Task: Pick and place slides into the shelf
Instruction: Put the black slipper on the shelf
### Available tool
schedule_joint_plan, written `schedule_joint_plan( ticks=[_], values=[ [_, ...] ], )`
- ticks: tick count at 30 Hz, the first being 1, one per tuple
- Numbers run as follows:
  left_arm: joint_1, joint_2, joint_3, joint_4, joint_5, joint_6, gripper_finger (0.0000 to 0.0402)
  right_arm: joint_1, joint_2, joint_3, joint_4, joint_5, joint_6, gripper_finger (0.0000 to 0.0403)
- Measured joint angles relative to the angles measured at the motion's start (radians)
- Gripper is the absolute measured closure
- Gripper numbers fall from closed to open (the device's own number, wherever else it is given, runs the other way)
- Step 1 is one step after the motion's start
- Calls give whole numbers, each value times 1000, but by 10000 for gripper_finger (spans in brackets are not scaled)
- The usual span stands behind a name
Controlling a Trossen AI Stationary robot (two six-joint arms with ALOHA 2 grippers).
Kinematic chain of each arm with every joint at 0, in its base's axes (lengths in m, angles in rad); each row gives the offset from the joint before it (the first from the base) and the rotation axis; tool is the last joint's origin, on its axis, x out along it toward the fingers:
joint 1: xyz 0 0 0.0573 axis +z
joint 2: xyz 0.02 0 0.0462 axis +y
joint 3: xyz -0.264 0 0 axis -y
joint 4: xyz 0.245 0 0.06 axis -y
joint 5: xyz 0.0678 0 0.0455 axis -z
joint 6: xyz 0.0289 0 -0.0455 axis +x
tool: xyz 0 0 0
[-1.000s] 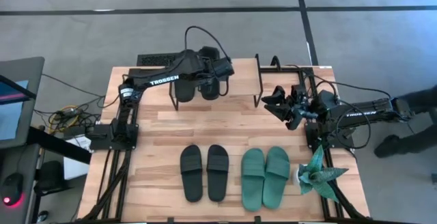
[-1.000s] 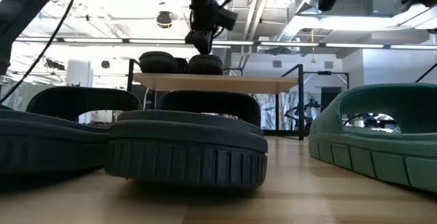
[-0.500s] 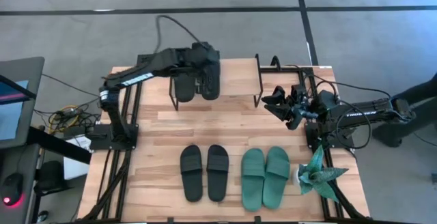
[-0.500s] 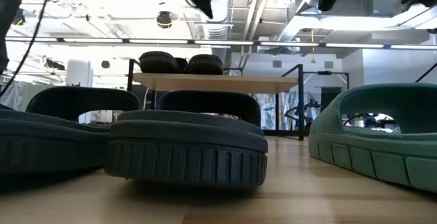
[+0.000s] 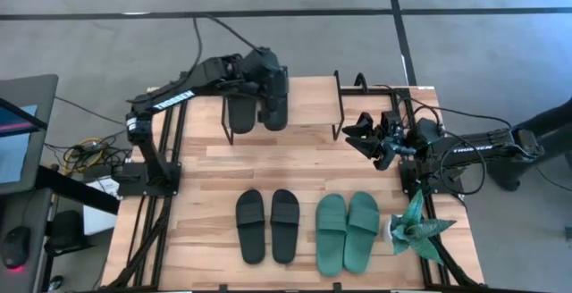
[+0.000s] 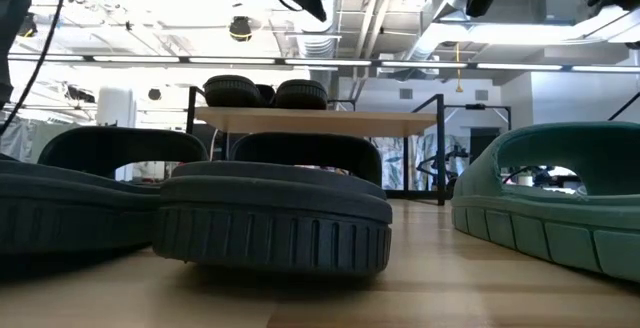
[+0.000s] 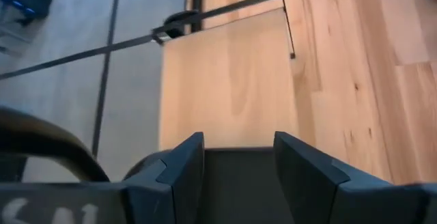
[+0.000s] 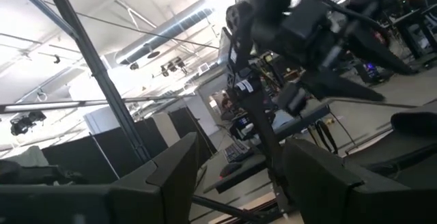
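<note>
Black rubber slides [image 5: 266, 226] lie nearest, a teal-green rubber pair [image 5: 347, 230] beside them, the spiky teal paper plant [image 5: 414, 224] at the edge. Farther, my left gripper [image 5: 268, 79] hangs spread and empty over two black slides [image 6: 258, 93] on the light wooden shelf [image 7: 229, 91]; my right gripper [image 5: 365, 138] waits, fingers apart.

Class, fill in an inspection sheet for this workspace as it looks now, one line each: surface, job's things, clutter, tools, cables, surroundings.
Surface: wooden tabletop on a black frame.
Job's things: shelf at the far edge, two black slides on its left part; black pair and teal-green pair side by side on the near half of the table.
Clutter: teal paper plant at the near right corner.
Tools: left tool open, empty, above the shelf; right tool open, empty, beside the shelf's right end.
Cables: black cables loop over both arms; a bundle lies left of the table.
Surroundings: grey floor with dark lines; a monitor at left.
</note>
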Motion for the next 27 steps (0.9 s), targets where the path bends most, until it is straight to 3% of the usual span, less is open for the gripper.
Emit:
schedule_joint_plan(
  ticks=[8, 14, 27],
  values=[
    [-23, 82, -2, -27, -8, -5, 236, 4, 0, 0, 0, 0, 15, 202],
    [-72, 82, -1, -145, -10, -21, 236, 33, 0, 0, -20, 0, 19, 202],
    [-90, 130, 0, -15, -13, 55, 236, 31, 0, 0, -27, 4, 0, 202]
  ],
)
